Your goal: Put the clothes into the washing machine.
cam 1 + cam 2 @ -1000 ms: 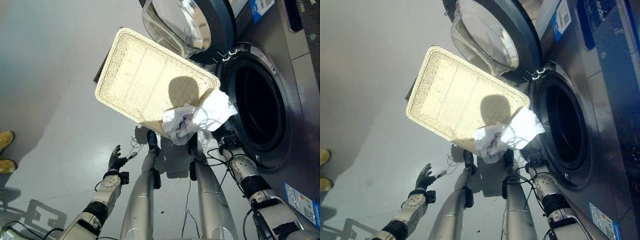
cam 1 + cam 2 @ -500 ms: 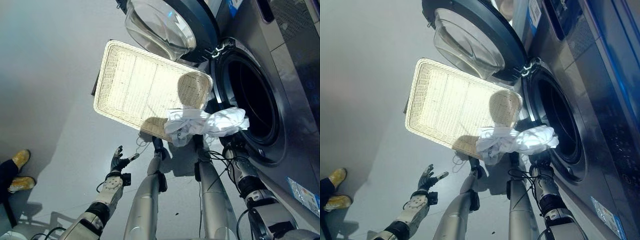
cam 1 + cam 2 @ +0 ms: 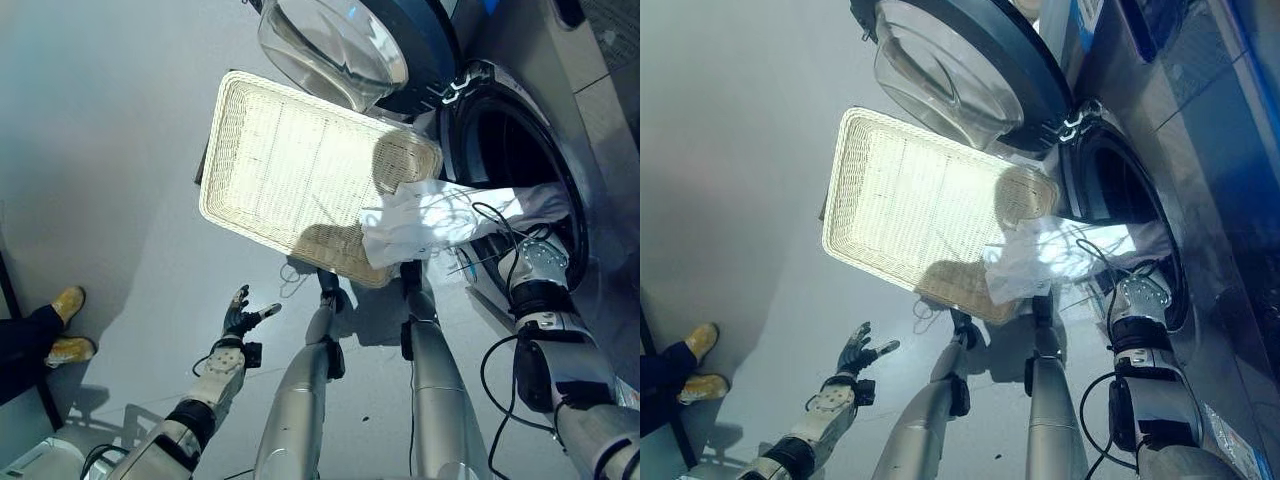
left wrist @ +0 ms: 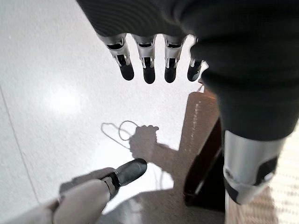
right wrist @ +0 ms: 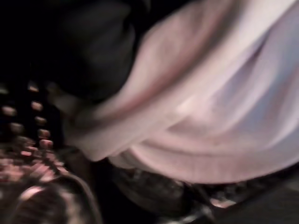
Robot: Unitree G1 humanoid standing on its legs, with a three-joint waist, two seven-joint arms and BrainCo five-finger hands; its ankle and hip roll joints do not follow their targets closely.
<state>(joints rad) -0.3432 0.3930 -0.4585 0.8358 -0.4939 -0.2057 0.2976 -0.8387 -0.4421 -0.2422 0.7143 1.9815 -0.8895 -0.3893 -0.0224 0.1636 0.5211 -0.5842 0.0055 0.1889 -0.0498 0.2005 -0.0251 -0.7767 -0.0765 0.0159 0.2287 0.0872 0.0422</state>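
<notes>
A white cloth (image 3: 430, 215) stretches from the near corner of the wicker basket (image 3: 290, 160) into the dark mouth of the washing machine drum (image 3: 500, 150). Its far end lies inside the opening. My right arm (image 3: 545, 270) reaches into that mouth, and its hand is hidden behind the cloth. In the right wrist view the white cloth (image 5: 210, 116) is pressed close, with the perforated drum wall (image 5: 28, 121) beside it. My left hand (image 3: 240, 318) hangs open over the grey floor, its fingers (image 4: 148, 70) straight and holding nothing.
The machine's round glass door (image 3: 340, 40) stands swung open above the basket's far edge. A person's yellow shoes (image 3: 68, 325) and dark trouser leg are at the left edge. Grey floor (image 3: 100, 150) spreads to the left of the basket.
My right arm has carried the cloth from in front of the basket's corner into the drum's mouth. The camera has shifted a little. The left hand stays where it was.
</notes>
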